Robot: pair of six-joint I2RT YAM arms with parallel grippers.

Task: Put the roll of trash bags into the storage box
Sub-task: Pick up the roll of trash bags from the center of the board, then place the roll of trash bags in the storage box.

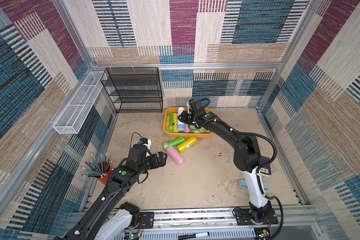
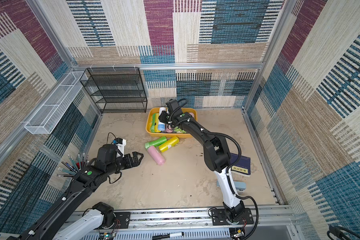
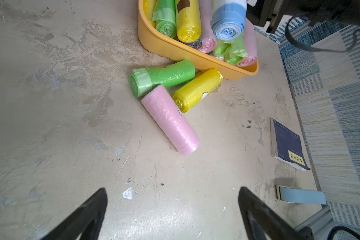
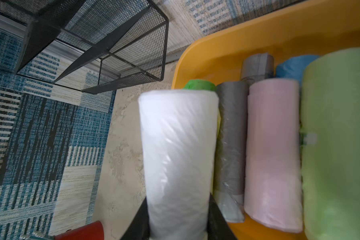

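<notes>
Patchwork-carpeted walls are enclosing a mottled beige surface (image 1: 195,182). At its 12 o'clock edge the storage box (image 1: 197,135) is sitting just beside a black mesh rack (image 1: 133,91), probably so that either arm can be reaching it. Over the box, the right pincer (image 4: 178,207) is clamping tightly on the roll of trash bags (image 4: 177,145), gripping it near its middle. The roll's length is running parallel to the stored rolls (image 4: 272,149) lying side by side inside. I judge this alignment is meant to let it settle into a lane instead of landing across the pile. The roll is hanging near the box's 11 o'clock corner, close to the rim, and I cannot tell whether it is touching anything beneath. It is showing as a tight white cylinder of thin, glossy, faintly crinkled film, slightly translucent. The left pincer (image 3: 173,189) is hovering with its jaws spread wide and gripping nothing, at 9 o'clock of the pink roll (image 3: 170,120), seemingly lining up on it. That roll, the green roll (image 3: 164,76) and the yellow roll (image 3: 197,90) are lying bunched together on the surface, just at 6 o'clock of the box.
</notes>
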